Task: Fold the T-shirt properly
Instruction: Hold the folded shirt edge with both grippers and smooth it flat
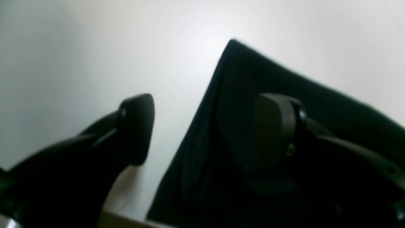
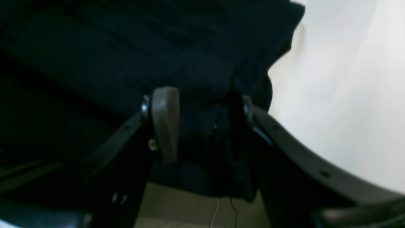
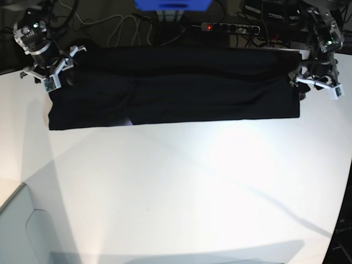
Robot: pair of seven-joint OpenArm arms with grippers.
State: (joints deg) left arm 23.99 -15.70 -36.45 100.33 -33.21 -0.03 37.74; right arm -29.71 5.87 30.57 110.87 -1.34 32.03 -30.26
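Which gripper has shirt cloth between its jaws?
Neither: the right gripper is part open, with black T-shirt fabric below its fingers. The left gripper is open, one finger over the white table, one over the shirt.

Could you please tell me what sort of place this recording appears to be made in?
Probably a robotics lab bench: a plain white table holds a large black cloth T-shirt, loose cables and a black power strip sit behind it, and an arm stands at each end.
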